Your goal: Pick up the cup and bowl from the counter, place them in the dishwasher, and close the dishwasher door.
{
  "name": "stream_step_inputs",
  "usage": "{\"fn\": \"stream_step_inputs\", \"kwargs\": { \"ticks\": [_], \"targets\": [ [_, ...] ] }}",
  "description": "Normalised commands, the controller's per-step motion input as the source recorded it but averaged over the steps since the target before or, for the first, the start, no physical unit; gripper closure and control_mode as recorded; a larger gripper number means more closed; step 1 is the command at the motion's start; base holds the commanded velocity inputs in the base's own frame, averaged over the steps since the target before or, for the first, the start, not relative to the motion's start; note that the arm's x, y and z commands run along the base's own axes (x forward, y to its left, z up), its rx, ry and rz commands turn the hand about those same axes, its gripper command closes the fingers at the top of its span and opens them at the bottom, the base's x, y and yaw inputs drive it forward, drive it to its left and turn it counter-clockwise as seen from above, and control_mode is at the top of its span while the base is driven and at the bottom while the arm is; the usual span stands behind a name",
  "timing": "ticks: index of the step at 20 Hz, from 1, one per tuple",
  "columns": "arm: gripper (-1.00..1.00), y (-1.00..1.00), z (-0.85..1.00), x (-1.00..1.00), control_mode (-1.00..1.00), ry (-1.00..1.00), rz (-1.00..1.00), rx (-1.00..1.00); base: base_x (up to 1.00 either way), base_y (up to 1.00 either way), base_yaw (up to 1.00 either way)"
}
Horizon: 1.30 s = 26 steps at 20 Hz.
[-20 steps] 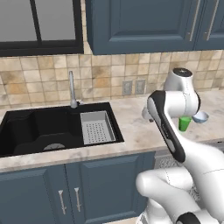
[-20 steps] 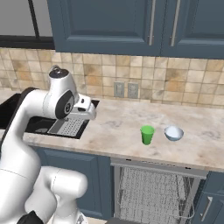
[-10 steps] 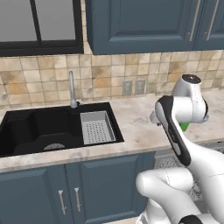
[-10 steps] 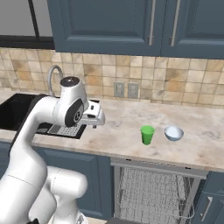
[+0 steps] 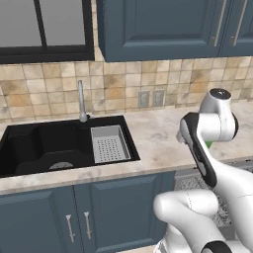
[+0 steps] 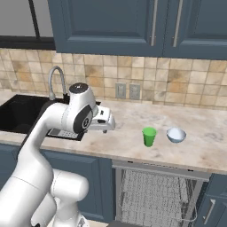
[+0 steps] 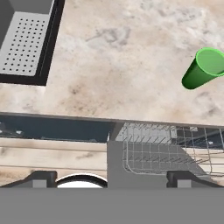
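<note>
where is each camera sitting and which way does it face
Left base view: behind the arm on its left, facing forward and down at the counter and black sink; the white arm rises at lower right.
Right base view: behind on its right, facing the cup, bowl and open dishwasher; the arm rises at lower left.
Hand view: on the hand, looking down past the open gripper; finger tips at bottom.
Right base and hand views share the cup and dishwasher racks.

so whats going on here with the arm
The white arm is reaching over the counter toward the green cup, its pincer open and empty. The cup and the pale bowl stand side by side on the stone, neither picked up yet. Below them the dishwasher stands open, its wire rack showing.
</note>
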Motion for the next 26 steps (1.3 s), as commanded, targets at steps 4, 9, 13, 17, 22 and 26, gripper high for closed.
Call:
{"fn": "stream_step_inputs", "kwargs": {
  "ticks": [4,9,13,17,22,26],
  "targets": [
    [-1.00,-0.29,-0.11,0.15,-1.00,0.00,0.00,-0.12,0.00,0.00,0.00],
    [-1.00,-0.28,-0.02,0.14,-1.00,0.00,0.00,-0.05,0.00,0.00,0.00],
    [-1.00,-0.31,0.00,0.11,-1.00,0.00,0.00,0.00,0.00,0.00,0.00],
    [-1.00,-0.33,0.00,0.16,-1.00,0.00,0.00,0.00,0.00,0.00,0.00],
    [-1.00,-0.30,-0.05,0.19,-1.00,0.00,0.00,0.00,0.00,0.00,0.00],
    [-1.00,-0.28,-0.09,0.21,-1.00,0.00,0.00,0.00,0.00,0.00,0.00]
  ]
}}
